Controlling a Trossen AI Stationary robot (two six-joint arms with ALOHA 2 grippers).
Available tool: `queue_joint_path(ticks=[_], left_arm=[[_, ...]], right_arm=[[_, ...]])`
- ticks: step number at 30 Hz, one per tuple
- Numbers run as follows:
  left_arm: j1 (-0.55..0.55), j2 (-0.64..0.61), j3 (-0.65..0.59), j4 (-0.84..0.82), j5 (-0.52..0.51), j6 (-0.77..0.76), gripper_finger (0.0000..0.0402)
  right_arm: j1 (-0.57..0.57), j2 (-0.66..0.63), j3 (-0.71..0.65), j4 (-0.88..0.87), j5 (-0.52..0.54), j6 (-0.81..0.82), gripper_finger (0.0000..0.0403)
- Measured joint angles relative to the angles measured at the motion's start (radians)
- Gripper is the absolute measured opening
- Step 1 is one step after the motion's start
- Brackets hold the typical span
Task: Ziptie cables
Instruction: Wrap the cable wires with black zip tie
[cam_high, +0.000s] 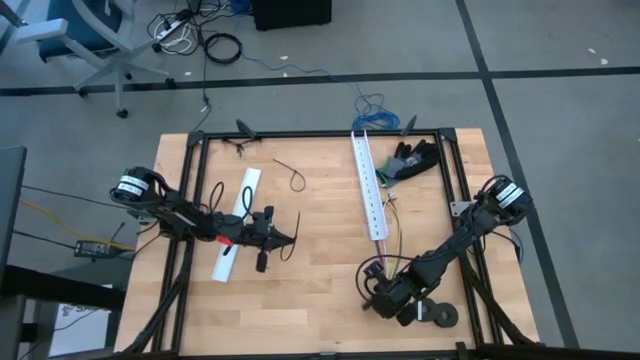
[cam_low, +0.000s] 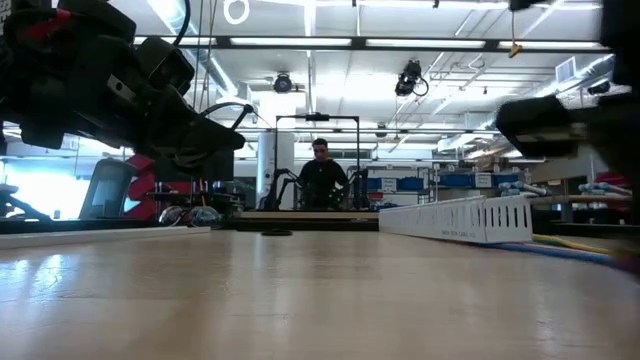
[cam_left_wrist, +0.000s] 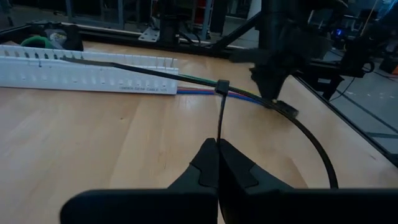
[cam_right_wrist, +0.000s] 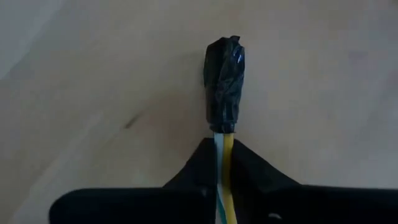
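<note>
Wooden table (cam_high: 320, 300): right gripper (cam_right_wrist: 224, 163) jaws pinch the cables (cam_right_wrist: 225, 146); left gripper (cam_left_wrist: 217, 163) jaws pinch a ziptie (cam_left_wrist: 221, 115).

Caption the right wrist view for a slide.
Right gripper shut on the cables just behind their dark taped end.

Two dark jointed arms, white-labelled bases, red-marked left wrist.

Cables (cam_right_wrist: 224, 180): thin yellow, white, green wires, joined at dark taped end (cam_right_wrist: 224, 84) above wood tabletop. Zipties: one black loop (cam_left_wrist: 273, 118) closed into ring, another loop with a tail flat on table.
</note>
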Motion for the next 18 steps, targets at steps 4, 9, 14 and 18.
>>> queue_joint_path(ticks=[4,9,14,18], left_arm=[[-0.020,0.000,0.000,0.000,0.000,-0.001,0.0001],[-0.043,0.000,0.000,0.000,0.000,-0.026,0.0001],[-0.069,0.000,0.000,0.001,-0.026,-0.026,0.0001],[-0.081,0.000,0.000,0.000,-0.047,-0.026,0.0001]], right_arm=[[0.000,-0.076,-0.001,-0.003,0.158,0.045,0.0007],[0.016,-0.242,0.009,-0.130,0.292,0.122,0.0004],[0.025,-0.332,0.143,-0.534,0.357,0.328,0.0001],[0.051,-0.290,0.324,-0.874,0.388,0.413,0.0000]])
